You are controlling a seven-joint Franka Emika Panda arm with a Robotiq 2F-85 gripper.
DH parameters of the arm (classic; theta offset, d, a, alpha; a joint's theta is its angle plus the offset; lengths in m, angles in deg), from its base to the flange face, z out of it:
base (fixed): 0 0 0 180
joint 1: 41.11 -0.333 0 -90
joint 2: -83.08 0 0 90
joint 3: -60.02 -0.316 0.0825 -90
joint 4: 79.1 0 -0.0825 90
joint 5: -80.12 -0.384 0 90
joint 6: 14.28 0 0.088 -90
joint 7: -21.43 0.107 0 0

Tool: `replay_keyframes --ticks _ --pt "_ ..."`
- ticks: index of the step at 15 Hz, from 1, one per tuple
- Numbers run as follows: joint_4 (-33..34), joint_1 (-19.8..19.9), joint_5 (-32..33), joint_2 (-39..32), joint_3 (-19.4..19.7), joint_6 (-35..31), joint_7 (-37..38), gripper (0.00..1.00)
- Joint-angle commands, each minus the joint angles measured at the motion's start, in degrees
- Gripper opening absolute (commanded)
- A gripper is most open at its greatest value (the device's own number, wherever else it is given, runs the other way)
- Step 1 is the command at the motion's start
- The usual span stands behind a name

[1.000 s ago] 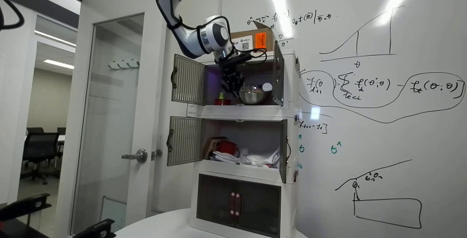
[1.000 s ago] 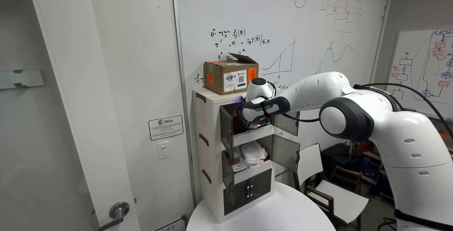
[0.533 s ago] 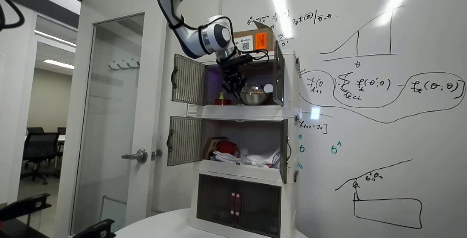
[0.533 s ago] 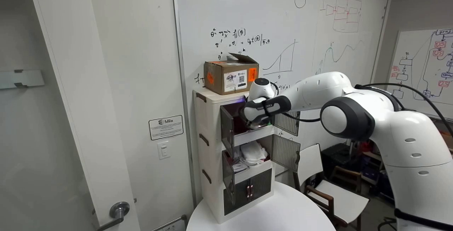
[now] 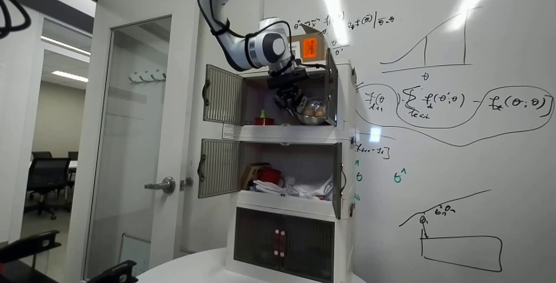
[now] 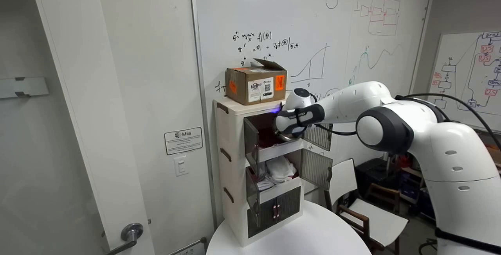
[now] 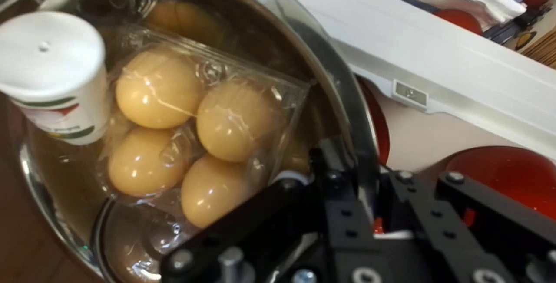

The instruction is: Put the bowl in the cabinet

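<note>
A steel bowl (image 5: 310, 120), not a white one, stands in the open top compartment of the white cabinet (image 5: 286, 133). It also shows in the wrist view (image 7: 319, 53). It holds a clear pack of eggs (image 7: 208, 109) and a white cup (image 7: 56, 70). No small white bowl shows. My gripper (image 5: 290, 106) reaches down into that compartment at the bowl's left side. In the wrist view my gripper (image 7: 359, 166) has one finger inside and one outside the rim, both close against it. In an exterior view the arm hides the gripper; the cabinet (image 6: 282, 150) is visible.
The right upper door (image 5: 332, 92) stands open beside the bowl; the left door (image 5: 223, 96) swings outward. A red pot (image 5: 264, 121) sits left on the same shelf. Below are white cloths (image 5: 310, 187). A cardboard box (image 6: 256, 85) tops the cabinet, which stands on a white table (image 6: 313, 231).
In an exterior view the arm, gripper and bowl have shifted right, toward the right upper door. The white cup, visible there before, is now out of sight.
</note>
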Motion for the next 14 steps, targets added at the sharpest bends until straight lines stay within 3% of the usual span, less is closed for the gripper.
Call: replay_keyframes --ticks 1,14 --pt "-0.58 1.25 -1.39 -1.86 -2.06 -2.75 0.56 0.02" --pt "0.71 0.61 1.98 -4.73 -3.59 -1.26 -4.75 0.02"
